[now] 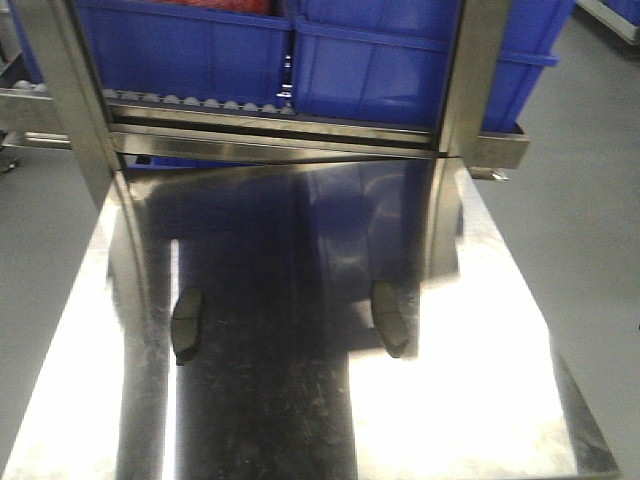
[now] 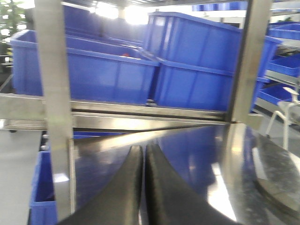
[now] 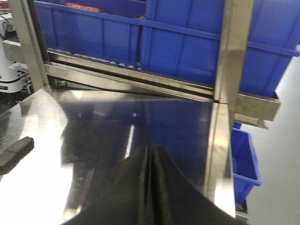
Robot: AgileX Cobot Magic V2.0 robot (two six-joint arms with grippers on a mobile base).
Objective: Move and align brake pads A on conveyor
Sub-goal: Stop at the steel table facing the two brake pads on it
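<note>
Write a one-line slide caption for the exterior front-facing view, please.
Two dark brake pads lie apart on a shiny steel table, in front of blue bins.

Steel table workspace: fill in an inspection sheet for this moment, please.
Surface: shiny reflective steel table, heavy glare.
Job's things: dark grey curved oblong brake pads, left pad and right pad, lying apart on the table; roller conveyor behind it.
Clutter: nothing seen.
Grippers: left gripper and right gripper, black fingers together, empty.
Cables: nothing seen.
Surroundings: blue plastic bins on roller rack behind; grey floor.
</note>
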